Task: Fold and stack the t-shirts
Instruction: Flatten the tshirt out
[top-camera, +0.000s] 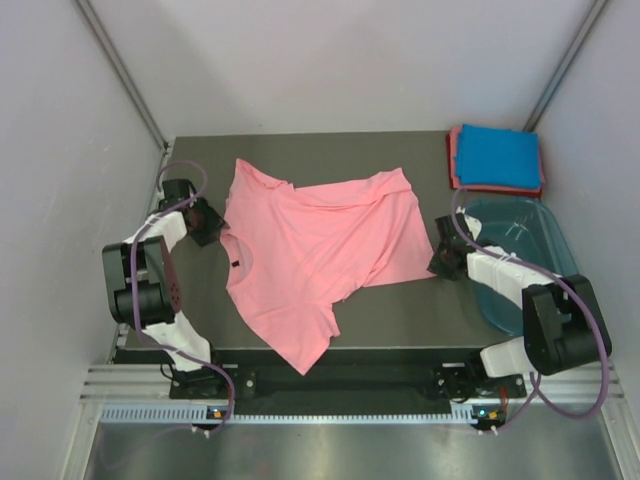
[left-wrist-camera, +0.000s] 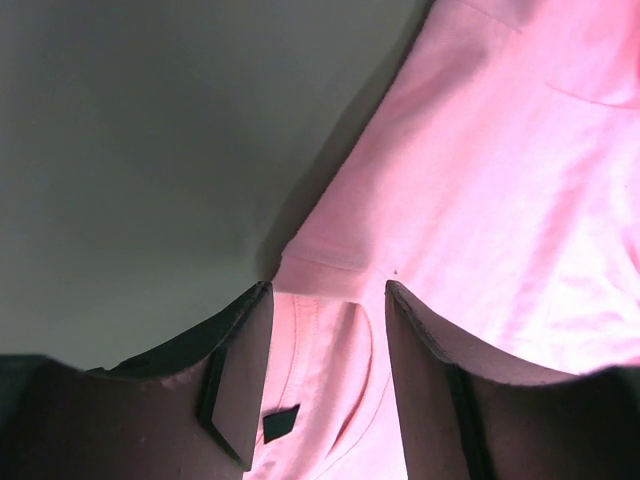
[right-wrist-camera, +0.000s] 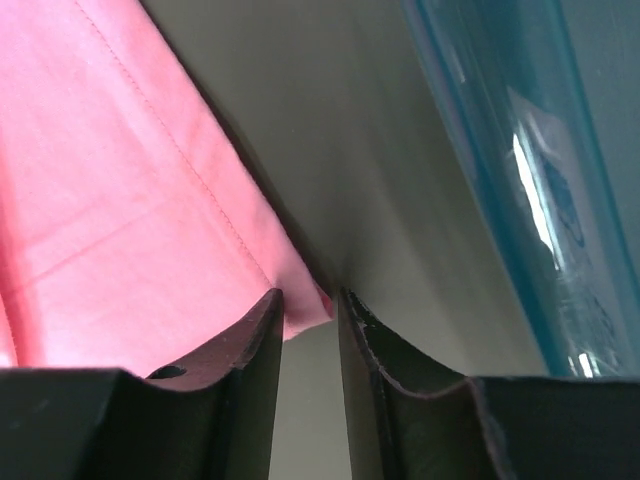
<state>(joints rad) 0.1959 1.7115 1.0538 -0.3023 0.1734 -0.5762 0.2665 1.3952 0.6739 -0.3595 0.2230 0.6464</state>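
The left gripper (left-wrist-camera: 328, 295) has its jaws partly open over the collar edge of the salmon-pink shirt (top-camera: 310, 250). The right gripper (right-wrist-camera: 311, 300) shows a narrow gap at the shirt's hem corner and is not pinching it. The shirt lies rumpled and unfolded between them. Beyond the right gripper, past the teal tub (top-camera: 550, 235), the blue shirt (top-camera: 498, 155) rests folded on the reddish-pink shirt (top-camera: 455, 165), so two seem done and one is left.

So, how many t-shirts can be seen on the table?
3. A salmon-pink t-shirt lies spread out in the middle; a folded blue t-shirt lies on a folded reddish-pink t-shirt at the far right corner. Others may be hidden underneath.
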